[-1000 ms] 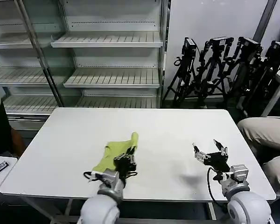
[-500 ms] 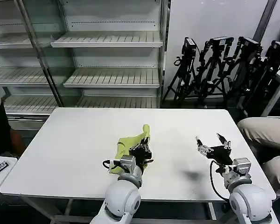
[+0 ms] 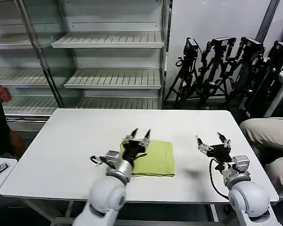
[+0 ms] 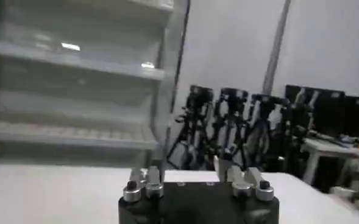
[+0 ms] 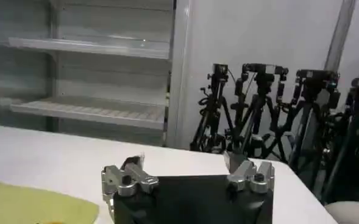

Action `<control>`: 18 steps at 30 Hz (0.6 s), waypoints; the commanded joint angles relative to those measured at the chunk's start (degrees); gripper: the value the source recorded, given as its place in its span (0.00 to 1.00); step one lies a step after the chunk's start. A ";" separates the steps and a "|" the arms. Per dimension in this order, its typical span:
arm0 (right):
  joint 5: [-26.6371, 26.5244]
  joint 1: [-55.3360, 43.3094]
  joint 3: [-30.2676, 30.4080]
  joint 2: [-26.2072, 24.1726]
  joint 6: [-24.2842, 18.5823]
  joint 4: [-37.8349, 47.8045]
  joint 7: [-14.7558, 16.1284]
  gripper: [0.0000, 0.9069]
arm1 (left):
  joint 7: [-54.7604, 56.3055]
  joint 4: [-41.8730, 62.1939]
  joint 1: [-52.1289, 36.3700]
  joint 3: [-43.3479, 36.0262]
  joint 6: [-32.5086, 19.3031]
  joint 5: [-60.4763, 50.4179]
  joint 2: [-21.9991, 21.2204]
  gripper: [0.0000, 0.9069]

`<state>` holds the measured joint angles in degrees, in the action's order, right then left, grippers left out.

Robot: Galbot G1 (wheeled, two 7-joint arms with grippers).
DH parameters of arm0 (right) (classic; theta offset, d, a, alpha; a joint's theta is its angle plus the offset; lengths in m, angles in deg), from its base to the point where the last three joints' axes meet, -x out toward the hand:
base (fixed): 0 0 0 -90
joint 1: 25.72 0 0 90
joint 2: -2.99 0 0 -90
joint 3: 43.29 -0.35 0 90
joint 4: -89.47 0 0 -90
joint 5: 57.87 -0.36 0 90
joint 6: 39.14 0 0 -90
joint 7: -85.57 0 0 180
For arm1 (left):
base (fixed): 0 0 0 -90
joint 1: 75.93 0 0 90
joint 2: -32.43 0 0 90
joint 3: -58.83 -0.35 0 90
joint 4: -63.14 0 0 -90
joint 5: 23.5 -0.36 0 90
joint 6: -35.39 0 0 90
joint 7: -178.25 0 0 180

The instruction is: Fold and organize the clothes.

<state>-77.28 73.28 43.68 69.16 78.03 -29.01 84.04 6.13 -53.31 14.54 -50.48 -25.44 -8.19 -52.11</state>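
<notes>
Lying as a flat folded rectangle near the front edge of the white table (image 3: pixel 61 141), the lime T-shirt (image 3: pixel 155 160) looks essentially finished, with the left gripper (image 3: pixel 140 134) spread empty above it and the right gripper (image 3: pixel 212 140) open beside it.

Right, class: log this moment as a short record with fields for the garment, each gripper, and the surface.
garment: lime T-shirt, folded into a flat rectangle, lying on the table
left gripper: open, above the T-shirt's far left edge, holding nothing
right gripper: open, over bare table to the right of the T-shirt
surface: white table
</notes>
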 commanded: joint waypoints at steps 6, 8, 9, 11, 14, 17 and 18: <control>10.43 -4.49 4.54 1.46 -7.66 5.55 -0.16 1.00 | -22.60 11.89 5.43 29.41 -20.21 -14.10 18.75 1.00; 10.17 -5.17 5.34 1.34 -8.47 5.16 0.06 1.00 | -22.55 12.17 5.50 28.80 -21.60 -14.13 18.08 1.00; 10.22 -5.45 5.55 1.34 -8.75 5.26 0.15 1.00 | -22.48 12.46 5.40 28.37 -22.17 -14.15 17.73 1.00; 10.51 -5.83 5.95 1.36 -8.99 5.60 0.00 1.00 | -22.33 13.19 5.07 27.62 -22.78 -14.31 17.08 1.00; 11.46 -5.72 6.12 1.31 -9.09 5.88 -0.20 1.00 | -22.37 13.94 4.80 26.81 -25.33 -14.87 16.47 1.00; 12.09 -5.50 6.18 1.19 -9.23 6.36 -0.67 1.00 | -22.33 13.31 4.82 26.70 -26.26 -14.86 15.63 1.00; 12.21 -5.38 6.14 1.19 -9.25 6.44 -0.71 1.00 | -22.31 13.02 4.89 26.74 -26.40 -14.85 15.30 1.00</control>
<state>-68.68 68.98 48.47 70.20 71.27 -24.03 83.83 -12.00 -42.82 18.25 -28.45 -44.46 -20.33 -38.66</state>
